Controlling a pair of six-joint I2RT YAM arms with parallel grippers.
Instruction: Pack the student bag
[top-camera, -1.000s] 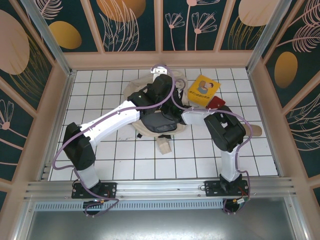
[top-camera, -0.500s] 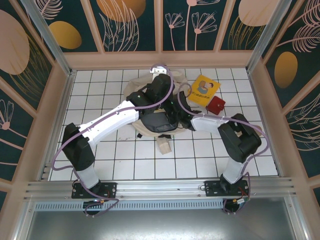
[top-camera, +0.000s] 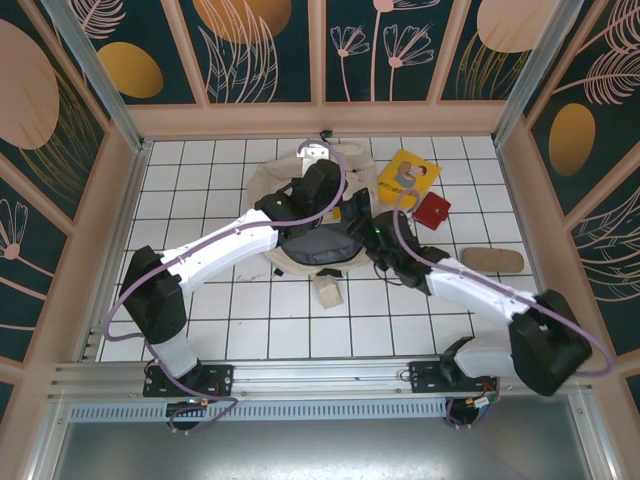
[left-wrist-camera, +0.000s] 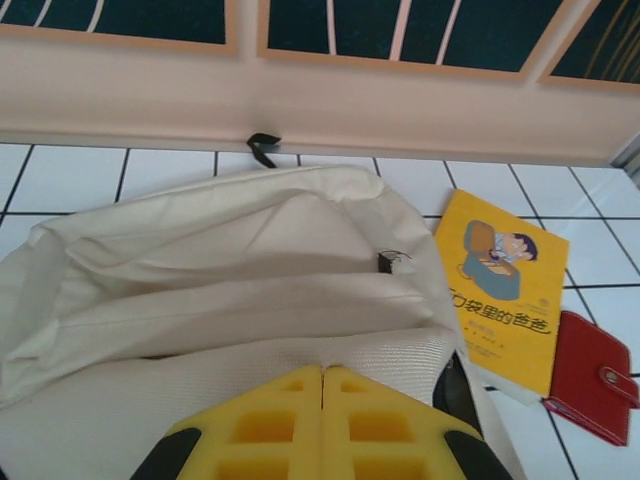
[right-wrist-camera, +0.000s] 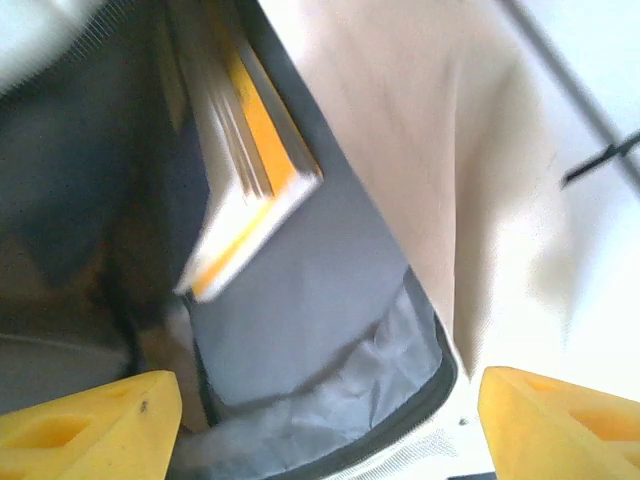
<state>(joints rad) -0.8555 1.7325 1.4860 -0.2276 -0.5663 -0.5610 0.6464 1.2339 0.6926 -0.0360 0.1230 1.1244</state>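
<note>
Right arm is swinging its elbow out near-right, right gripper (right-wrist-camera: 320, 410) hanging wide open and empty over a yellow book (right-wrist-camera: 250, 170) inside the student bag (top-camera: 265, 180) mid-table, left gripper (left-wrist-camera: 322, 420) pinching its fabric shut-jawed, apparently holding the mouth open.

Book (right-wrist-camera: 250, 170) inside student bag (top-camera: 268, 185); booklet (top-camera: 408, 180), wallet (top-camera: 433, 209) right of it

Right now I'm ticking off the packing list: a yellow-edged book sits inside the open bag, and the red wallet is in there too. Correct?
Not the wallet. The red wallet lies on the tiles outside the student bag, beside the cartoon-cover book, as the left wrist view shows. The yellow-edged book does sit inside the open bag.
</note>
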